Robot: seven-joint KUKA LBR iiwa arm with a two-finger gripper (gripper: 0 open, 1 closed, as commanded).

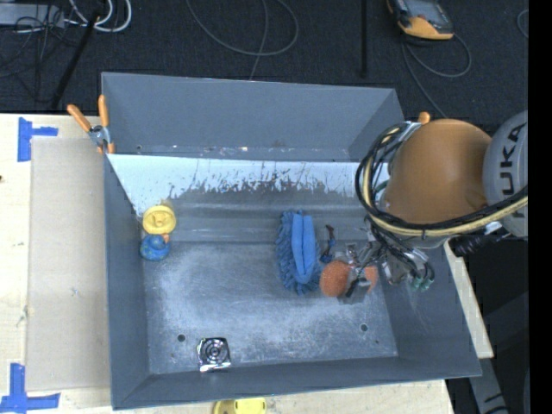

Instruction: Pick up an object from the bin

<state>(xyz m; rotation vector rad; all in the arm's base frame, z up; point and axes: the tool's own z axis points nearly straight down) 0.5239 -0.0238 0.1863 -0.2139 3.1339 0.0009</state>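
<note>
Gripper [355, 281] at 3 o'clock in the bin [250, 115], apart or together unclear; better centred on the orange ball [333, 278] at its 9.

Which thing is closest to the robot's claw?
The orange ball, right beside the gripper. The blue fuzzy duster lies just past it; the yellow-and-blue toy sits far left.

**Dark floor and loose cables around my workplace**

From ten o'clock round to two o'clock I see a dark floor [328, 50] that looks like carpet. Thin grey cables [250, 53] loop across it at twelve o'clock. A bundle of white cables [108, 7] lies at eleven o'clock beside a slanting black rod [73, 46]. An orange-and-grey device [420, 15] rests on the floor at one o'clock.
</note>
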